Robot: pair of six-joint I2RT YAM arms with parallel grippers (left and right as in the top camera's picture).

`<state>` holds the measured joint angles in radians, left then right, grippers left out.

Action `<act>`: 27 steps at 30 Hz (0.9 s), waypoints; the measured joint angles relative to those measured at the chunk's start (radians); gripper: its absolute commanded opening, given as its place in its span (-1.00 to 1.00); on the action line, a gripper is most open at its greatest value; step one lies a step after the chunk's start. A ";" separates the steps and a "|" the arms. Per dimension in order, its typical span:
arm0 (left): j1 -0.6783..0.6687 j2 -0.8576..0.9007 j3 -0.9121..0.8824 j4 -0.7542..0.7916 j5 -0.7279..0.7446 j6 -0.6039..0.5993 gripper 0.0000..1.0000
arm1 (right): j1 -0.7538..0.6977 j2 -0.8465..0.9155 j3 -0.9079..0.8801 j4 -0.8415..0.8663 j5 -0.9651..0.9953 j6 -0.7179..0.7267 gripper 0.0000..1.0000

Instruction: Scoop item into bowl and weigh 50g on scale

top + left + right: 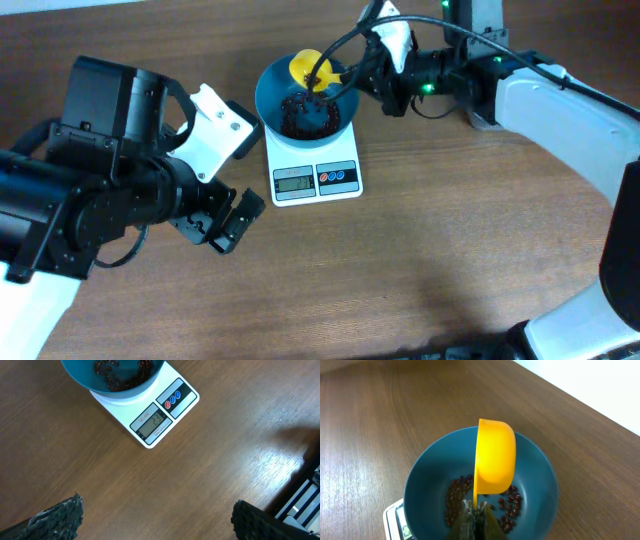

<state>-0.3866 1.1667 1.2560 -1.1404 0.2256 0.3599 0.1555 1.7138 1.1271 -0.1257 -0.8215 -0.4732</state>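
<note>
Overhead, your right jaws clench the scoop (303,66) over the bowl (266,98), left jaws released: tip beans (305,115) too fast and you may overshoot.

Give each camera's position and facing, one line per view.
Overhead: above the table, looking straight down on scale, bowl of beans, left gripper and right gripper.
Left wrist: low over the table, facing the scale's display and the bowl's edge; its open fingertips fill the bottom corners.
Right wrist: above the bowl, looking down into it; its fingers hold the yellow scoop.
All three share bowl and beans.
</note>
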 measured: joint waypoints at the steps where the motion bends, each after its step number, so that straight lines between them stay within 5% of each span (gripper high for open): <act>1: 0.000 0.000 0.000 0.000 0.000 0.000 0.98 | 0.004 0.000 0.000 0.006 0.005 0.000 -0.92; 27: 0.000 0.000 0.000 0.000 0.000 0.000 0.98 | 0.034 -0.032 0.002 -0.016 0.171 0.029 -0.92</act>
<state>-0.3866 1.1667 1.2560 -1.1404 0.2256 0.3599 0.1898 1.6814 1.1294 -0.1421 -0.6510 -0.4442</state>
